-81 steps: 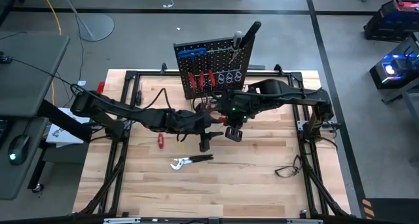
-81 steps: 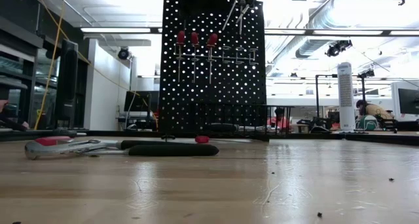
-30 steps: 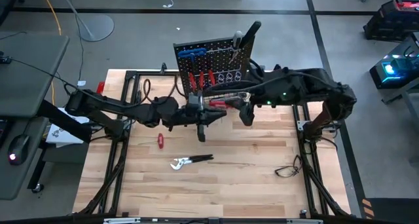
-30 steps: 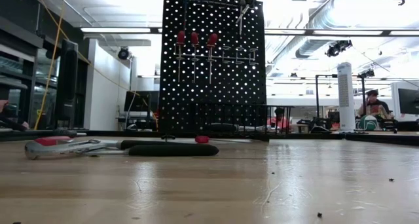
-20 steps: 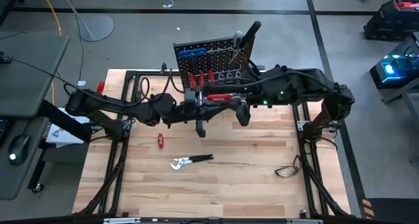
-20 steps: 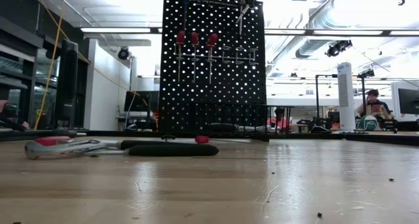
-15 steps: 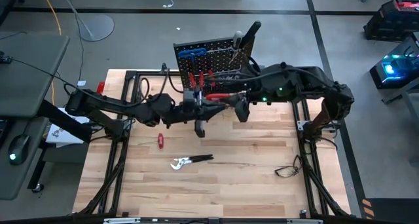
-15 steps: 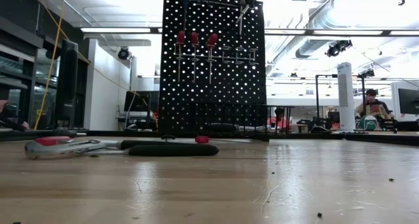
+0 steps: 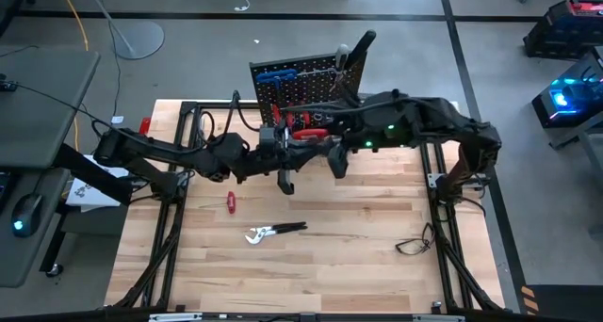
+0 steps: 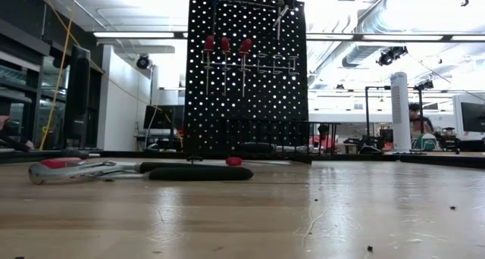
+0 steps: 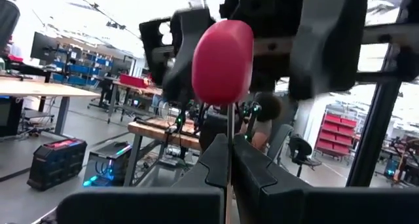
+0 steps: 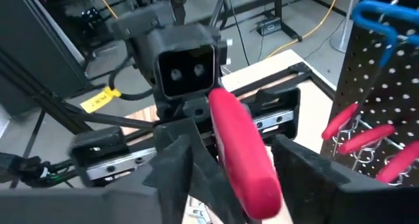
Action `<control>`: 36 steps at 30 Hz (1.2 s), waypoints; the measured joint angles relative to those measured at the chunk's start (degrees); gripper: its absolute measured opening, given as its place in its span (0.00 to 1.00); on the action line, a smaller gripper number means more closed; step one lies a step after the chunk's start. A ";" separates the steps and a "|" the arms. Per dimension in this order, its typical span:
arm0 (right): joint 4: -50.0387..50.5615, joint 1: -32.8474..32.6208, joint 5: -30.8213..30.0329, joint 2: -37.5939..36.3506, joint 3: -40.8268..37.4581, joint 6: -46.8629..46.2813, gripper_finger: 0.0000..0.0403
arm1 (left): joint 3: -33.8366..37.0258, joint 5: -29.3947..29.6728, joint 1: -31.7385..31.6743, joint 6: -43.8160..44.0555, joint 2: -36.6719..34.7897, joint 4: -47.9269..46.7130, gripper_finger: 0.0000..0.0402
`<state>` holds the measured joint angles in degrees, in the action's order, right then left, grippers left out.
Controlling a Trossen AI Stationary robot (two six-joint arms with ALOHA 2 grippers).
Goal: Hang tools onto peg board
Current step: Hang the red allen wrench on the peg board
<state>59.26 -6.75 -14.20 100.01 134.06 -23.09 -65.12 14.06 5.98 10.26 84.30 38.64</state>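
L end effector pinches red screwdriver shaft; R end effector straddles handle, unclosed; pliers below.

Red-handled screwdriver, black hole-dotted peg board, pale wooden table.

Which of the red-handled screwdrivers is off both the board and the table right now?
The red-handled screwdriver held in the air by the left gripper, handle between the right gripper's fingers. Others hang on the peg board; one lies on the table.
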 joint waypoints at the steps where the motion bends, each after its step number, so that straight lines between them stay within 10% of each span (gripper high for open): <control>1: -0.23 0.04 0.09 0.37 -0.04 0.08 0.47 | 0.00 0.00 -0.02 -0.01 0.01 0.35 0.00; 26: -3.94 0.40 -0.70 0.39 0.02 2.58 0.09 | -0.06 0.44 -0.72 -1.36 -0.10 1.12 0.00; 36: 3.93 0.11 -6.58 -2.81 0.34 -0.25 0.09 | 0.15 0.59 -1.10 5.59 -3.85 -28.86 0.12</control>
<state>63.19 -6.64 -20.78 97.20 134.40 -23.34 -64.97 14.66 4.88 15.85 80.45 9.79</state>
